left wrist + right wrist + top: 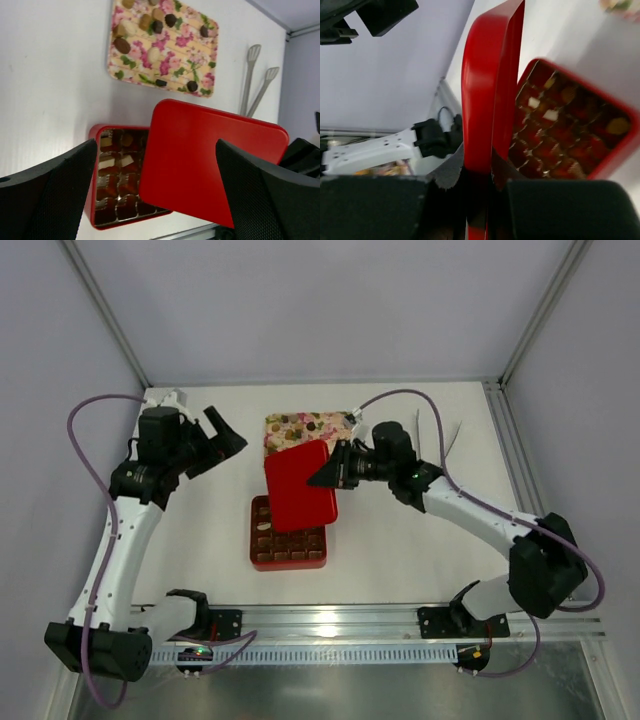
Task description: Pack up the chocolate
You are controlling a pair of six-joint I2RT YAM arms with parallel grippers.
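Box (290, 552) mid bench (200, 530); lid (298, 488) over its 12 o'clock half, in right tool (328, 472). Tray (310, 423) w/ chocolate (121, 45) at box's 12 o'clock; tongs (248, 75) at tray's 3.

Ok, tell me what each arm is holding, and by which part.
The right gripper holds the red lid, jaws shut on its rim at one edge. The left gripper is open and holds nothing.

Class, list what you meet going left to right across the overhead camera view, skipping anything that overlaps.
Open black left gripper → red rectangular lid → pair of pale slim tongs.
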